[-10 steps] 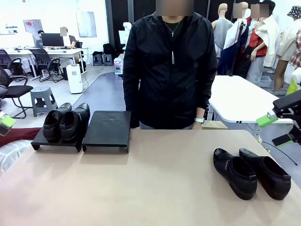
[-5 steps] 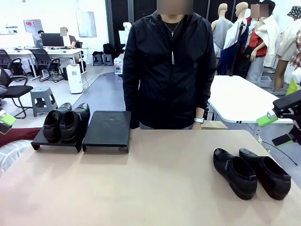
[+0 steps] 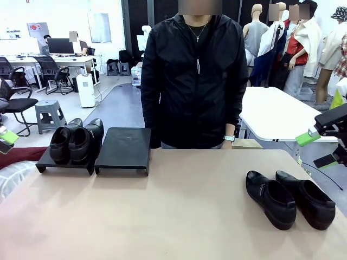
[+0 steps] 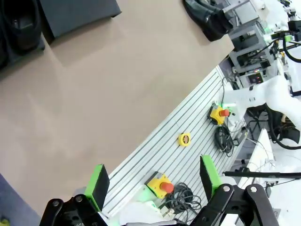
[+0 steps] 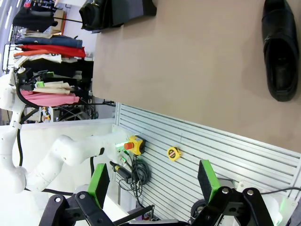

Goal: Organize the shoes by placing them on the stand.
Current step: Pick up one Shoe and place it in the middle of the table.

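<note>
Two glossy black shoes [image 3: 76, 142] sit side by side on the left section of the black stand [image 3: 65, 165]. Its right section [image 3: 126, 149] is bare. The other two shoes [image 3: 271, 197] [image 3: 306, 199] lie on the table near its right edge. My right gripper [image 3: 320, 147] hangs open above and right of that pair, nothing between its green pads. My left gripper [image 3: 5, 136] peeks in at the left edge, beside the stand. In the left wrist view my left gripper [image 4: 154, 181] stands open and empty. The right gripper [image 5: 153, 181] is open too, with one shoe [image 5: 278, 52] far off.
A person [image 3: 195, 81] in a black jacket stands at the far side of the tan table [image 3: 179, 216], arms down. Below the table's near edge lie a slatted metal base, emergency stop buttons and a yellow tape measure [image 4: 184, 139]. A white table [image 3: 276, 114] stands behind.
</note>
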`<state>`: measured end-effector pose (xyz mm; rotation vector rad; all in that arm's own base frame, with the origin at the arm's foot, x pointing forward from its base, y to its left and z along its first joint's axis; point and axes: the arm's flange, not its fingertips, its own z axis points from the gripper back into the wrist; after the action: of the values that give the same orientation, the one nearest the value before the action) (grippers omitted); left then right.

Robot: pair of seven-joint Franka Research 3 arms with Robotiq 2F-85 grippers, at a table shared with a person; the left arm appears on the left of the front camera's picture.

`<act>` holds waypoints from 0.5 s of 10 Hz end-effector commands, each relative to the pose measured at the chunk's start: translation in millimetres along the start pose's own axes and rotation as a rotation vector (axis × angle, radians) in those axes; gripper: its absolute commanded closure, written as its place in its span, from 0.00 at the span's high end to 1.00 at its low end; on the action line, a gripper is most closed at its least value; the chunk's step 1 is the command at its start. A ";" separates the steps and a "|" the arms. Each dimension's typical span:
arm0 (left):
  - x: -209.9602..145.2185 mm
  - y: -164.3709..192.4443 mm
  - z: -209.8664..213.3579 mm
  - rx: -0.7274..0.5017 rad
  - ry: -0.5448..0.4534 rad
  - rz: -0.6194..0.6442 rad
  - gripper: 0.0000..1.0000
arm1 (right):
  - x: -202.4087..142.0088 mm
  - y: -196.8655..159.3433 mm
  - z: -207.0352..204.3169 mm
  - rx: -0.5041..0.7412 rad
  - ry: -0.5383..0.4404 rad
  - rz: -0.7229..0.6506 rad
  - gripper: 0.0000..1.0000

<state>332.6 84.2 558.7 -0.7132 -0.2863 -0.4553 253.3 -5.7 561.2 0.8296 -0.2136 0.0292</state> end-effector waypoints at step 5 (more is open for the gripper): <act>1.6 -2.0 2.0 -0.007 0.008 0.011 1.00 | 3.1 2.5 2.6 0.034 -0.005 0.025 1.00</act>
<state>332.6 84.1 558.7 -0.7133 -0.2862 -0.4553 253.3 -5.7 561.2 0.8296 -0.2136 0.0293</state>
